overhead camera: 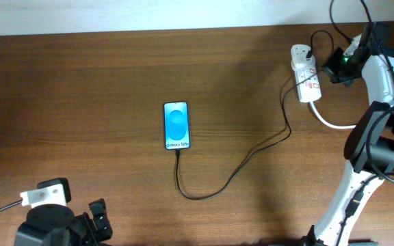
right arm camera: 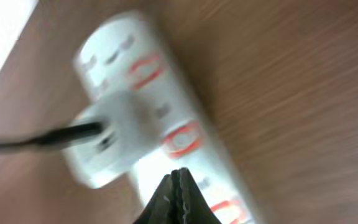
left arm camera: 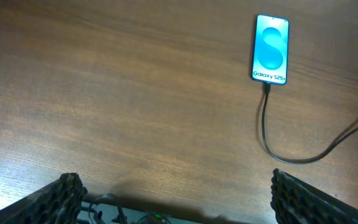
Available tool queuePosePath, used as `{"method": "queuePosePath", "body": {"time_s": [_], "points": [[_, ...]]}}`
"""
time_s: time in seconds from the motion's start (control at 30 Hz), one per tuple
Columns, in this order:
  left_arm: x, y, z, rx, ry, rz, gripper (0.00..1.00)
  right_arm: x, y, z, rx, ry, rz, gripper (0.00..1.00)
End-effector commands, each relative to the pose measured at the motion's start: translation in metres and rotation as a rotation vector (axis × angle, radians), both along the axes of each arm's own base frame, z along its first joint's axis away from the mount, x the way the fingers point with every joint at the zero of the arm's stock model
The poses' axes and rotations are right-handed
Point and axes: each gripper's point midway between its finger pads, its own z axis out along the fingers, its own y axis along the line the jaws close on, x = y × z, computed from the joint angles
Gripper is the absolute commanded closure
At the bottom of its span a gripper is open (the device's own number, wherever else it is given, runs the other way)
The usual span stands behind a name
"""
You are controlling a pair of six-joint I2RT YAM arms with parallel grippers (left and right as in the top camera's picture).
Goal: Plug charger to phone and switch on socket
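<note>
The phone (overhead camera: 176,125) lies face up mid-table, blue screen lit, and shows in the left wrist view (left arm camera: 270,49). The thin black charger cable (overhead camera: 232,171) runs from the phone's bottom edge in a loop to the white socket strip (overhead camera: 305,72) at the far right; it also shows in the left wrist view (left arm camera: 272,140). In the right wrist view a white adapter (right arm camera: 107,140) with the black cable sits in the strip (right arm camera: 185,124), which has red switches. My right gripper (right arm camera: 177,177) is shut and empty, its tip just above the strip. My left gripper (left arm camera: 179,199) is open and empty near the front edge.
The strip's thick white cord (overhead camera: 330,119) curves off to the right, under the right arm. The table's back edge meets a white wall (overhead camera: 149,14). The left arm's body (overhead camera: 53,219) sits at the front left.
</note>
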Motion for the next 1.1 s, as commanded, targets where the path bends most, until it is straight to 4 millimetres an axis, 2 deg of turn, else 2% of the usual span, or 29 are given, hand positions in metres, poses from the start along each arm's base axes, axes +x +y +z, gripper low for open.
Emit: {"method": "queuePosePath", "body": {"time_s": [0.0, 0.03, 0.1, 0.17, 0.2, 0.27, 0.33, 0.43, 0.5, 0.57, 0.67, 0.83, 0.93, 1.07], "points": [[0.0, 0.002, 0.0, 0.005, -0.005, 0.01, 0.01, -0.059, -0.051, -0.03, -0.068, 0.317, -0.405, 0.96], [0.0, 0.002, 0.0, 0.005, -0.005, 0.01, 0.01, -0.075, -0.07, -0.033, -0.141, 0.374, -0.482, 0.96], [0.0, 0.002, 0.0, 0.005, -0.005, 0.01, 0.01, -0.097, -0.094, -0.033, -0.238, 0.44, -0.544, 0.96], [0.0, 0.002, 0.0, 0.005, -0.005, 0.01, 0.01, -0.112, -0.115, -0.033, -0.285, 0.469, -0.588, 0.96], [0.0, 0.002, 0.0, 0.005, -0.005, 0.01, 0.01, -0.111, -0.117, -0.033, -0.262, 0.458, -0.593, 0.96], [0.0, 0.002, 0.0, 0.005, -0.005, 0.01, 0.01, -0.089, -0.105, -0.031, -0.114, 0.356, -0.479, 0.96], [0.0, 0.002, 0.0, 0.005, -0.005, 0.01, 0.01, -0.058, -0.082, -0.015, 0.103, 0.172, -0.321, 0.96], [0.0, 0.002, 0.0, 0.005, -0.005, 0.01, 0.01, -0.044, -0.071, 0.004, 0.269, 0.063, -0.27, 0.96], [0.0, 0.002, 0.0, 0.005, -0.005, 0.01, 0.01, -0.044, -0.07, 0.002, 0.262, 0.07, -0.268, 0.96], [0.0, 0.002, 0.0, 0.005, -0.005, 0.01, 0.01, -0.04, -0.059, 0.0, 0.259, 0.078, -0.248, 0.96], [0.0, 0.002, 0.0, 0.005, -0.005, 0.01, 0.01, -0.032, -0.031, -0.008, 0.294, 0.119, -0.249, 0.96], [0.0, 0.002, 0.0, 0.005, -0.005, 0.01, 0.01, -0.011, 0.001, -0.024, 0.341, 0.142, -0.283, 0.96], [0.0, 0.002, 0.0, 0.005, -0.005, 0.01, 0.01, -0.003, 0.005, -0.024, 0.333, 0.133, -0.31, 0.96], [0.0, 0.002, 0.0, 0.005, -0.005, 0.01, 0.01, -0.001, -0.002, -0.033, 0.326, 0.153, -0.386, 0.96]]}}
